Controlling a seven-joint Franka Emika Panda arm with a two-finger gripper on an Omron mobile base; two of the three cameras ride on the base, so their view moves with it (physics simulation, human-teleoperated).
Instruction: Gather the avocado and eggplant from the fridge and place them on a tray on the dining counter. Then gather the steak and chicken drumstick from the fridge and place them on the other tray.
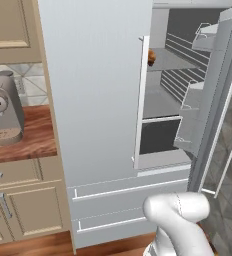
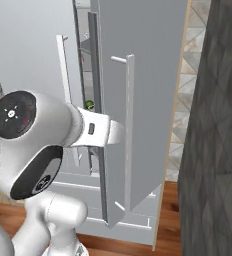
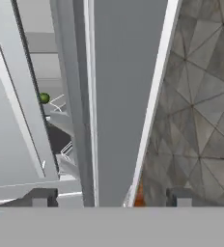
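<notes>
Straddling the edge of the tall grey fridge door (image 3: 121, 96), the end effector (image 3: 109, 197) is seen spread wide, gripping nothing; a small round green avocado (image 3: 45, 98) is seen beyond, up-left inside.

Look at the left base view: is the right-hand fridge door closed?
No. The right-hand fridge door stands swung open, so the shelves inside the fridge and the racks on the door's inner face are exposed.
</notes>
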